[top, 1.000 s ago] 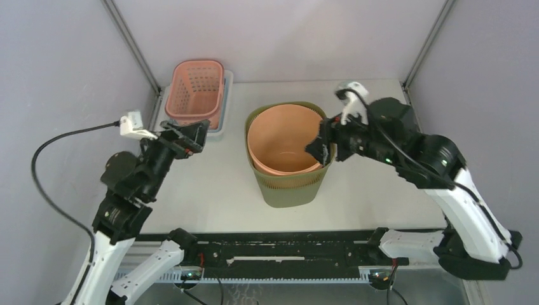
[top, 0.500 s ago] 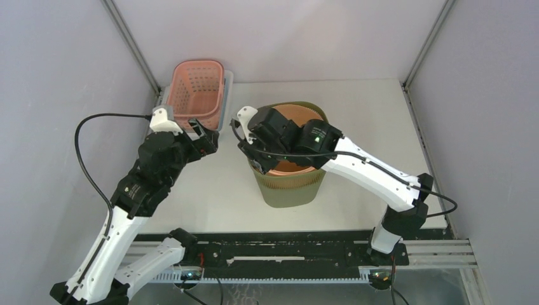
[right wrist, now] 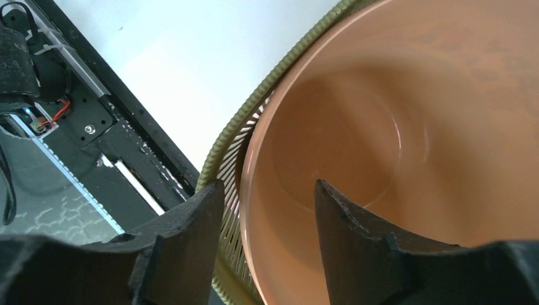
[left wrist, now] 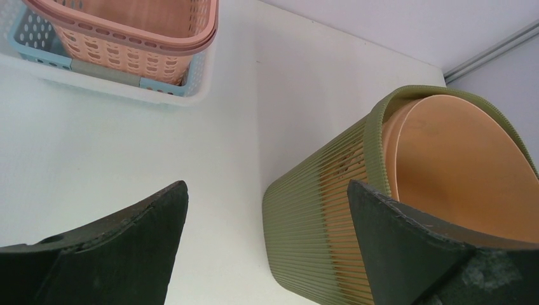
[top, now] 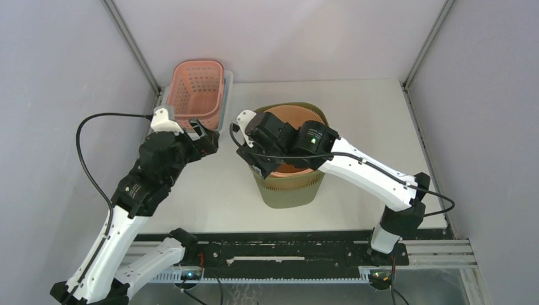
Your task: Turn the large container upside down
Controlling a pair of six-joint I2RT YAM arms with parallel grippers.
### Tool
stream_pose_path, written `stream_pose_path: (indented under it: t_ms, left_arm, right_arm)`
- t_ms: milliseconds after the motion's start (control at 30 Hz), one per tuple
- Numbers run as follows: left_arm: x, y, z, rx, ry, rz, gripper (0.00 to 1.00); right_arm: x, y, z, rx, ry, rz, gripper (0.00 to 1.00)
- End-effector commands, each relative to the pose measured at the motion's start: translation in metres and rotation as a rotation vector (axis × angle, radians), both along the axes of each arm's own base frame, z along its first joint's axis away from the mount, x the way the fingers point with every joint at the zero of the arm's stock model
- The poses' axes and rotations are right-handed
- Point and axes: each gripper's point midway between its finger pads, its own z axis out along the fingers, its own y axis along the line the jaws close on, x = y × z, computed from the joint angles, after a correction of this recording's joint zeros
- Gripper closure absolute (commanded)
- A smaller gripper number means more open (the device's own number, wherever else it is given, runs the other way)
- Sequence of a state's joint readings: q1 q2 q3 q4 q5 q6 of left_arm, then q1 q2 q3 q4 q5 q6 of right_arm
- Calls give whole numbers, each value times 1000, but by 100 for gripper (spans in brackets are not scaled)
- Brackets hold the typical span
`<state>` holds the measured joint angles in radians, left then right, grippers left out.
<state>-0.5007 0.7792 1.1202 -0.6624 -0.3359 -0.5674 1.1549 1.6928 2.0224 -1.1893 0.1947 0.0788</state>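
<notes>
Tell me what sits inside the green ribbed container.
An orange tub nests inside the green container, and what shows of its interior looks empty. The green container's floor beneath the tub is hidden.

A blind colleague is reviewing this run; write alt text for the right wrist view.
The right gripper, jaws open, straddles the rim of an orange tub nested inside the green ribbed container, the tub's rim in the gap between its fingers. White table and the black base rail lie beyond.

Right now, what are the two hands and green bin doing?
Right hand open astride orange tub's rim. Left hand open beside green bin. Bin upright, tub nested inside.
</notes>
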Motion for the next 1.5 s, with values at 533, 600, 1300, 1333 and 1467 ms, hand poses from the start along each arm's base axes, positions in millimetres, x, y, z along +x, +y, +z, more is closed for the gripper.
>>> stream_pose_path:
  t_ms: [533,600,1300,1333,1467]
  left_arm:
    - [7,-9,-3,2,-5,-34,1]
    - [8,-11,-4,-1,-2,-40,1]
    - [13,-20,-11,-3,17,-73,3]
    - [13,-20,-11,-3,16,-71,3]
    - [13,-20,-12,-3,19,-71,3]
  right_arm:
    - [37,-8,51,50,-53,-90,96]
    - [40,-10,65,81,-92,-99,100]
    - [13,-82,223,467,-485,-237,100]
    - [10,-89,230,494,-500,-247,100]
    - [0,-132,261,651,-563,-322,100]
